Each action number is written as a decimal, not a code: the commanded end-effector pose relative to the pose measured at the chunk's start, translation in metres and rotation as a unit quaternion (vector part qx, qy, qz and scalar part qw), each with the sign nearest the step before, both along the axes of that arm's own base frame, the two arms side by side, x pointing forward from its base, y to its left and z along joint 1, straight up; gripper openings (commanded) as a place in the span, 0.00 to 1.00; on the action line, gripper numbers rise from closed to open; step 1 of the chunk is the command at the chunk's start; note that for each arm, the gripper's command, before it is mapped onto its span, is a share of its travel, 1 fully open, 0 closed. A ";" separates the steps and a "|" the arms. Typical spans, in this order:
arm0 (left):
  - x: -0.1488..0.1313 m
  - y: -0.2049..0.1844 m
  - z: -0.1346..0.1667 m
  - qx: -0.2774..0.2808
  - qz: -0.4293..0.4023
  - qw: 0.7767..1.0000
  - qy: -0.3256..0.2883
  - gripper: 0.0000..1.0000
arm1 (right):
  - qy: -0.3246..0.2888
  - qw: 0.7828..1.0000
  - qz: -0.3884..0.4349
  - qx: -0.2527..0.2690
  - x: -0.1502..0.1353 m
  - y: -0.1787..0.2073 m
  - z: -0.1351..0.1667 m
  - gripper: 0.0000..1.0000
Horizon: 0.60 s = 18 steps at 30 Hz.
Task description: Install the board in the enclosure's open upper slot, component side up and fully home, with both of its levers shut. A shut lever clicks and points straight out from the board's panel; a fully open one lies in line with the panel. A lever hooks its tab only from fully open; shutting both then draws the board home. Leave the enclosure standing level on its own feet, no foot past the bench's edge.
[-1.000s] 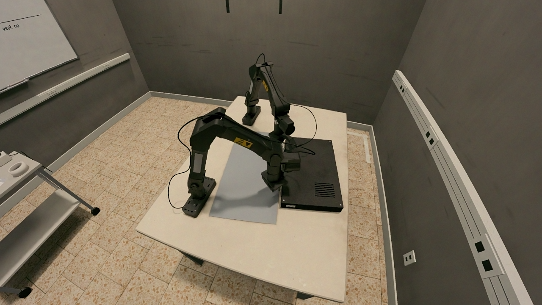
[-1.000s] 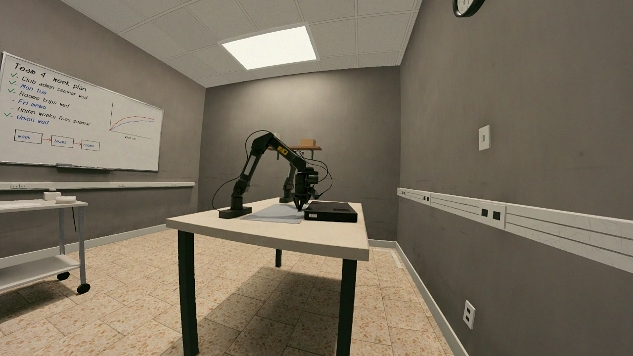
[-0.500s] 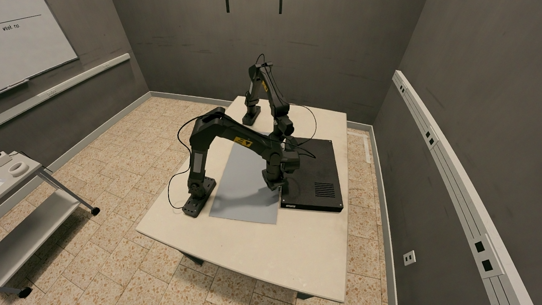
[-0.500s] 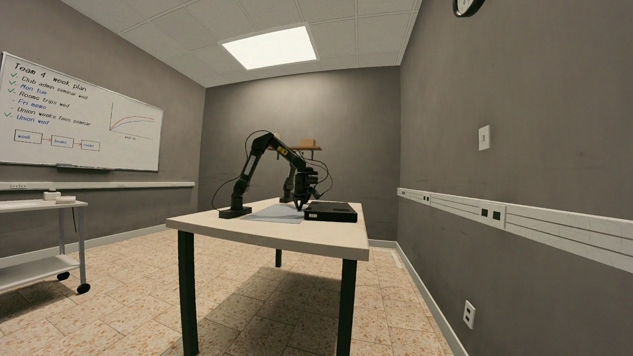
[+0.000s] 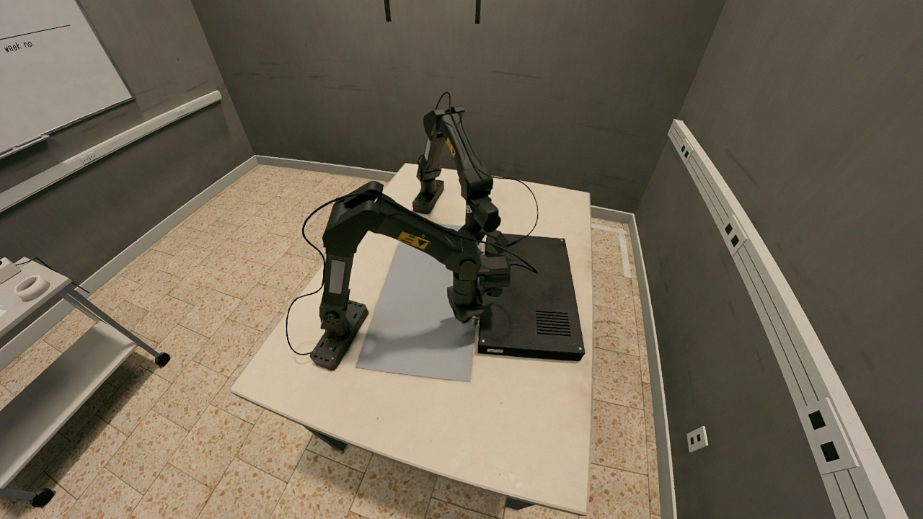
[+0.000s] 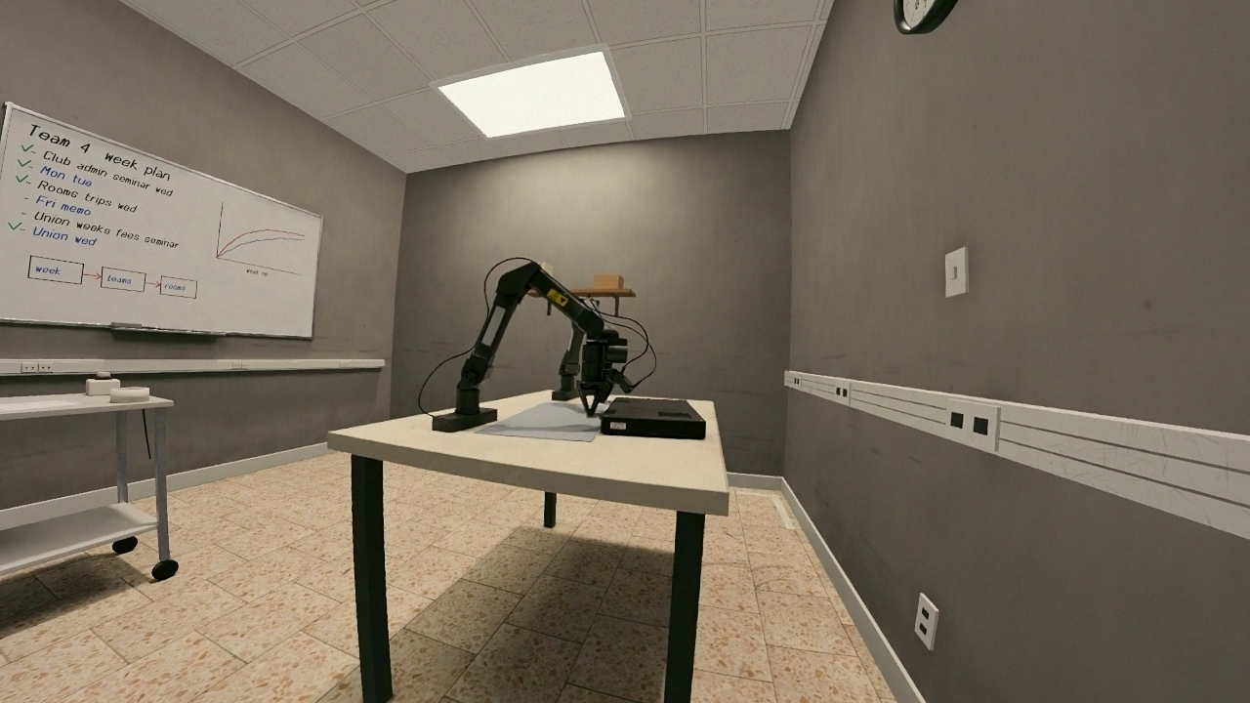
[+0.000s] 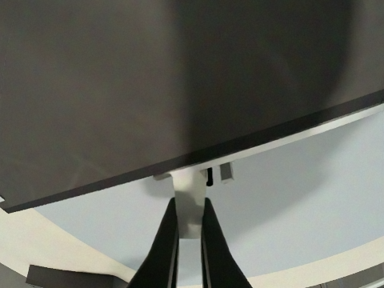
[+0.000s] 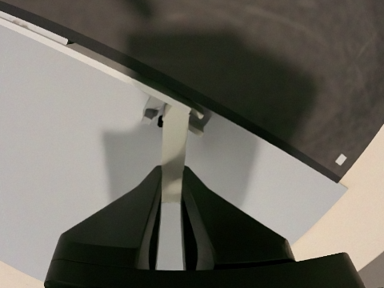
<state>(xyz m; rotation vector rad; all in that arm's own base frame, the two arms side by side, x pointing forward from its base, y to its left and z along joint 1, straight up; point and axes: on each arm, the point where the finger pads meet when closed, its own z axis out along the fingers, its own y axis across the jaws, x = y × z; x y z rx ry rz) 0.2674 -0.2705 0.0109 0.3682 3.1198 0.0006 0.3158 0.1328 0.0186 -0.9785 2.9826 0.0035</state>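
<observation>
The black enclosure (image 5: 532, 296) lies flat on the table, its open side facing the grey mat (image 5: 419, 309). It also shows in the exterior view (image 6: 653, 418). The board is hidden inside; only its pale panel edge (image 7: 299, 136) shows along the slot. My left gripper (image 7: 190, 204) is shut on the board's pale lever (image 7: 189, 192), which is still at a slant to the panel. My right gripper (image 8: 171, 176) is shut on the other lever (image 8: 175, 150), which is also still at a slant. In the top view the right gripper (image 5: 473, 317) is at the enclosure's near front corner. The left gripper is further back, partly hidden.
The right arm's base (image 5: 338, 335) stands at the mat's near left side and the left arm's base (image 5: 429, 193) at the far end. The enclosure sits just inside the table's right edge (image 5: 588, 361). A cart (image 5: 38, 335) stands on the floor at left.
</observation>
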 end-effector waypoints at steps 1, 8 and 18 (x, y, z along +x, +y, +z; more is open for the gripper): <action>0.003 -0.002 0.006 0.003 0.007 1.000 -0.004 0.03 | -0.012 1.000 -0.009 -0.003 0.000 -0.002 0.005 0.03; 0.003 -0.002 0.006 0.004 0.012 1.000 -0.004 0.03 | -0.012 1.000 -0.009 -0.003 0.000 -0.002 0.005 0.03; 0.002 -0.009 0.005 0.005 0.105 0.994 -0.005 0.03 | -0.011 0.994 -0.107 -0.003 -0.001 0.006 0.004 0.03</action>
